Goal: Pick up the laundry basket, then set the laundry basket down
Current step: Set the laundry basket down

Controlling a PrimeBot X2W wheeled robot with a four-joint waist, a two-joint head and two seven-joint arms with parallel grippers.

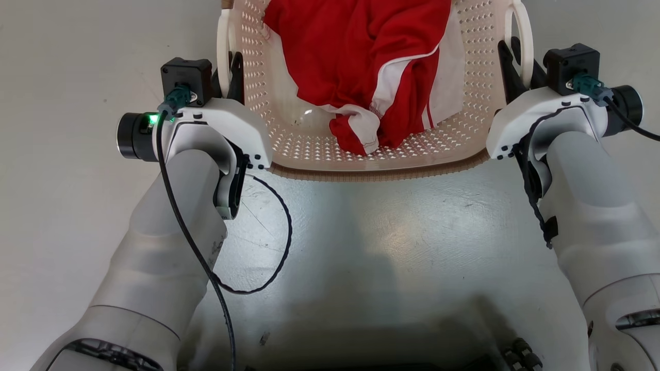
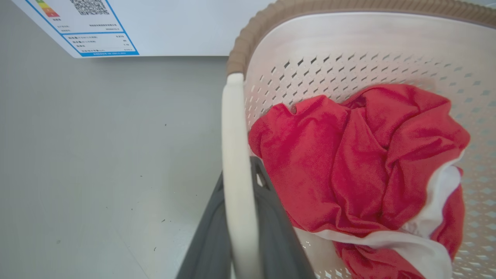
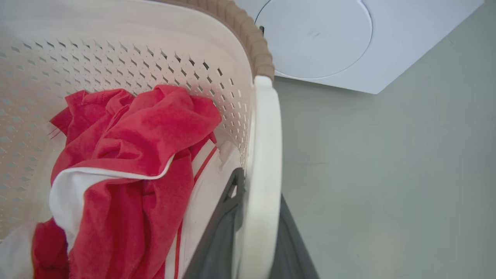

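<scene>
Red-white garment (image 1: 361, 62) crumpled; white washing machine (image 3: 314, 38) on grey floor (image 1: 51, 232).

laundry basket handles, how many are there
2. One white loop handle on the laundry basket left side, between the jaws of the left gripper; the other opposite, in the right gripper.

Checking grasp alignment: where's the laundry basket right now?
Top centre of the head view: the laundry basket is between the left gripper and right gripper, both shut on its side handles, washing machine beyond it.
</scene>
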